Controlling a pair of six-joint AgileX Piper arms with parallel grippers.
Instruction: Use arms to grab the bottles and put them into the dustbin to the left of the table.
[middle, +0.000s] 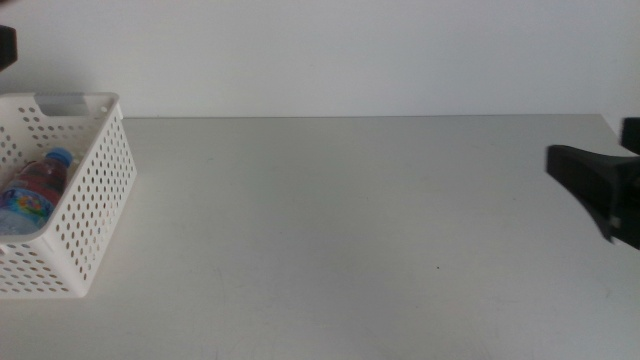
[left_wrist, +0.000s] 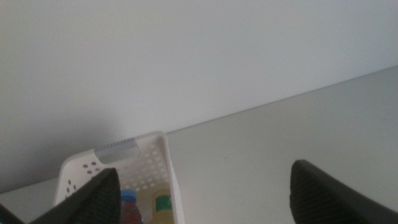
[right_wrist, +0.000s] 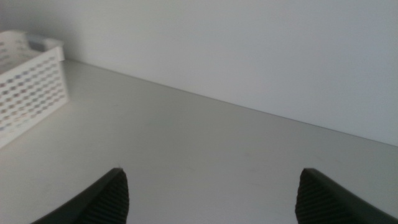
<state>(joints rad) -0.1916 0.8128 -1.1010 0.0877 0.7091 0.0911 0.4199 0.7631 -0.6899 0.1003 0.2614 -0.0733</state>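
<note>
You are looking at bottles (middle: 35, 190) lying inside the dustbin (middle: 95, 215) at the counter's (middle: 340, 230) left edge, none remaining outside, while the left gripper (left_wrist: 202, 193) and right gripper (right_wrist: 208, 193) are both hovering with fingers released, holding nothing.

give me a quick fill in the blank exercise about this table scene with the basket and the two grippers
1. The blue-capped bottle lies inside the ____.
2. The white dustbin stands at the table's ____ end in the middle view.
3. The left gripper above the dustbin has its jaws ____.
4. The right gripper holds ____ between its jaws.

Missing words: dustbin; left; open; nothing
</note>
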